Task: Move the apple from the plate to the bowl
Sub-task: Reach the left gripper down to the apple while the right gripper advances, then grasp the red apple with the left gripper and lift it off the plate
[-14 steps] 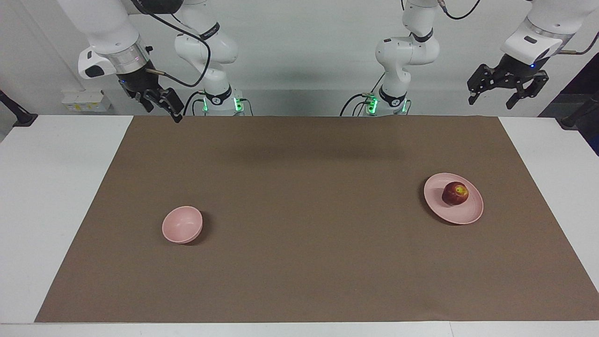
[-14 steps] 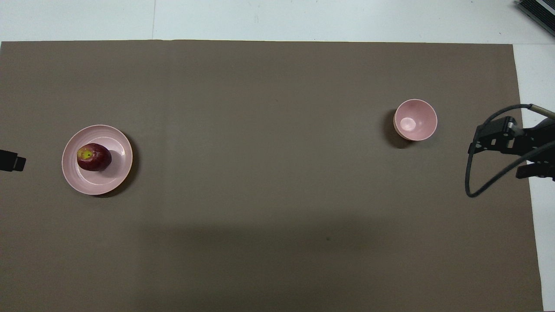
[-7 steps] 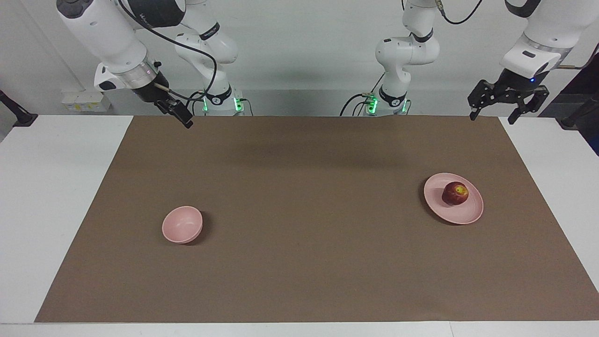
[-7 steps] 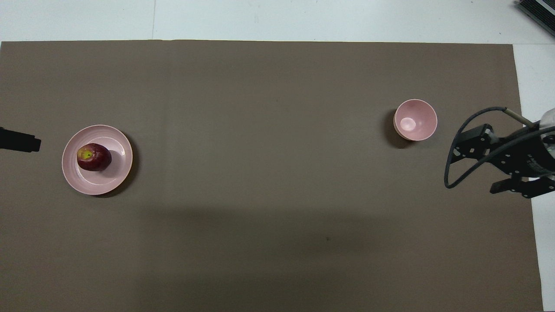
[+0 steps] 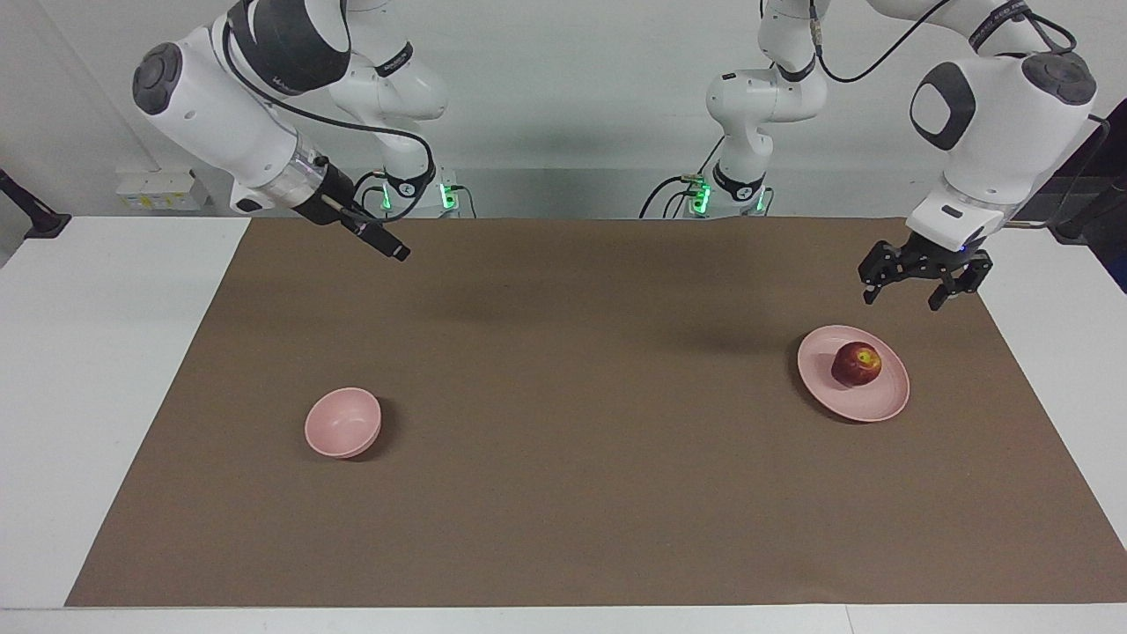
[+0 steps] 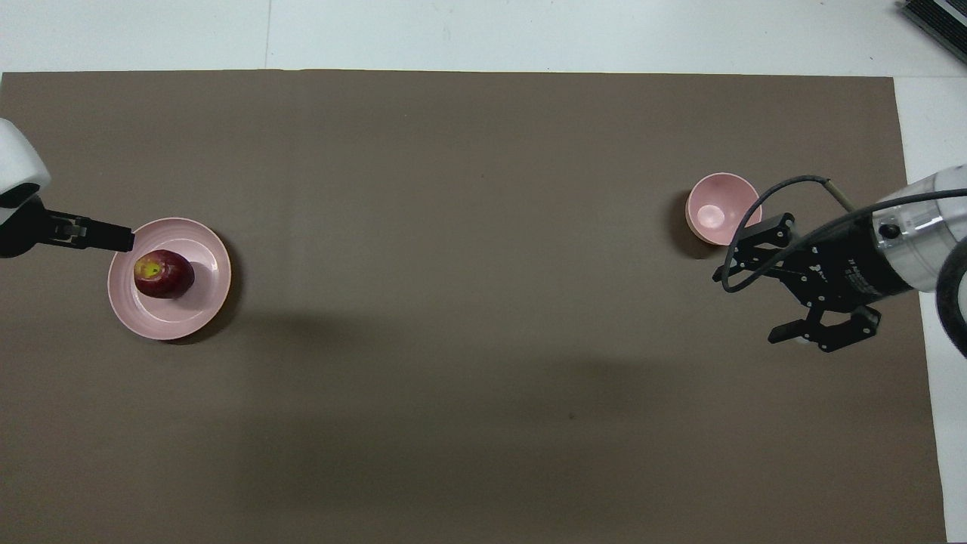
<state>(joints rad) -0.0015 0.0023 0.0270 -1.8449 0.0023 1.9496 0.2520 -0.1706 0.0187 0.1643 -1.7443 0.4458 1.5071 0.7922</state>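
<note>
Matt brown mat [image 5: 581, 493], smooth pink plate [image 5: 885, 404], glossy apple [image 5: 856, 364]

Brown mat [image 5: 581, 414] lies flat over most of white table [image 5: 97, 370], bare white strip at each end and along edge farthest from robots. White power strip [image 5: 160, 189] against wall past table's corner nearest right arm's base. Dark slatted object [image 6: 937, 21] off corner farthest from robots, at right arm's end.

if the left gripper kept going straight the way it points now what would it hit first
Probably the plate or the apple on it: the left gripper, jaws open, points down just short of the plate. Depth is unclear.
</note>
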